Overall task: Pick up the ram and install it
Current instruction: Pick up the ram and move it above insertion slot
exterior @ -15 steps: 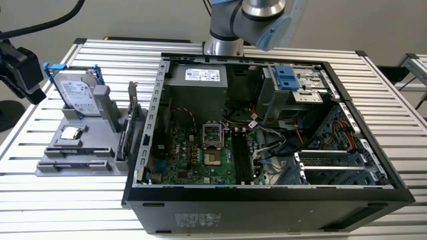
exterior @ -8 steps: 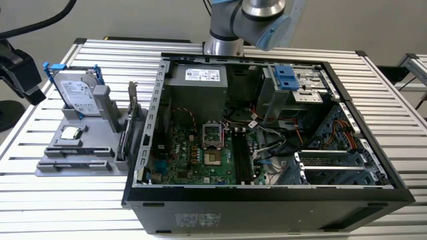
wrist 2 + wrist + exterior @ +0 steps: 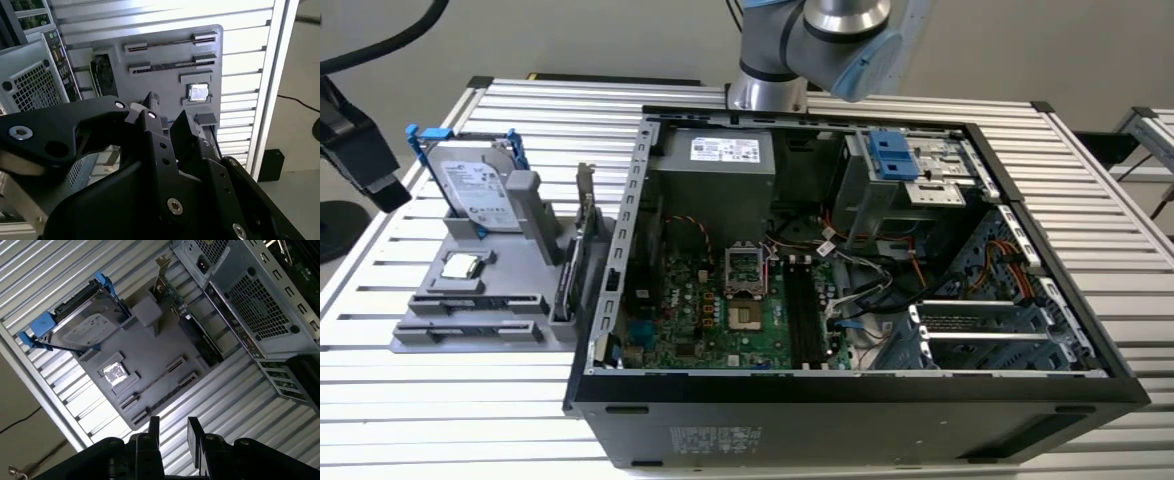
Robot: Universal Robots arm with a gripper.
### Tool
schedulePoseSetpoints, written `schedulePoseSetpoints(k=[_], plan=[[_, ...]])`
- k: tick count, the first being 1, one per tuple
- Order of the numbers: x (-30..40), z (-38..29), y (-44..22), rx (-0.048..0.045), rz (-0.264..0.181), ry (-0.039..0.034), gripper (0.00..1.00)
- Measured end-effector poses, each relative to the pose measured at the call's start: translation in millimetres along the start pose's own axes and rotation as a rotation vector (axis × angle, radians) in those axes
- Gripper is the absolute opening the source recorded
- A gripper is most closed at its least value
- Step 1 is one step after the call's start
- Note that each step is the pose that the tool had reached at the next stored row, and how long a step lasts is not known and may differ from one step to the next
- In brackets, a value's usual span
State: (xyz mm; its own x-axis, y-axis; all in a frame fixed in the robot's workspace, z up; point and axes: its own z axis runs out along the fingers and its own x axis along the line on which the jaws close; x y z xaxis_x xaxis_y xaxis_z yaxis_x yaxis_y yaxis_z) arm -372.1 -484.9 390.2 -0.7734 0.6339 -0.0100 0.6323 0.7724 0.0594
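Blue ram cannot be picked out for certain, thin dark strips being seen in the two long slots of the grey holder, off whose slotted end the gripper is held clear, jaws parted, nothing gripped, computer case beside the holder.

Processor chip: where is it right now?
The processor chip sits in the grey holder at the exterior view's left, beside the open computer case, right by the hard drive.
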Motion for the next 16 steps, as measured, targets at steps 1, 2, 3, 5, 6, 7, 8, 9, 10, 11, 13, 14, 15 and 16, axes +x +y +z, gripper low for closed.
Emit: schedulePoseSetpoints(k=[1, 2, 3, 5, 6, 7, 8, 9, 10, 11, 13, 14, 15, 16], plan=[[0.0, 0.1, 0.0, 0.0001, 0.016, -0.0009, 1.00], [0.0, 0.1, 0.0, 0.0003, 0.031, -0.0018, 1.00], [0.0, 0.1, 0.0, 0.0004, 0.047, -0.0027, 1.00], [0.0, 0.2, 0.0, 0.0008, 0.078, -0.0046, 1.00], [0.0, 0.2, 0.0, 0.0010, 0.094, -0.0055, 1.00], [0.0, 0.3, 0.0, 0.0010, 0.109, -0.0064, 1.00], [0.0, 0.3, 0.0, 0.0013, 0.124, -0.0074, 1.00], [0.0, 0.3, 0.0, 0.0015, 0.140, -0.0083, 1.00], [0.0, 0.3, 0.0, 0.0016, 0.156, -0.0092, 1.00], [0.0, 0.4, 0.0, 0.0018, 0.171, -0.0102, 1.00], [0.0, 0.4, 0.0, 0.0021, 0.205, -0.0121, 1.00], [0.0, 0.5, 0.0, 0.0022, 0.220, -0.0131, 1.00], [0.0, 0.5, 0.0, 0.0024, 0.236, -0.0140, 1.00], [0.0, 0.6, 0.0, 0.0026, 0.252, -0.0149, 1.00]])
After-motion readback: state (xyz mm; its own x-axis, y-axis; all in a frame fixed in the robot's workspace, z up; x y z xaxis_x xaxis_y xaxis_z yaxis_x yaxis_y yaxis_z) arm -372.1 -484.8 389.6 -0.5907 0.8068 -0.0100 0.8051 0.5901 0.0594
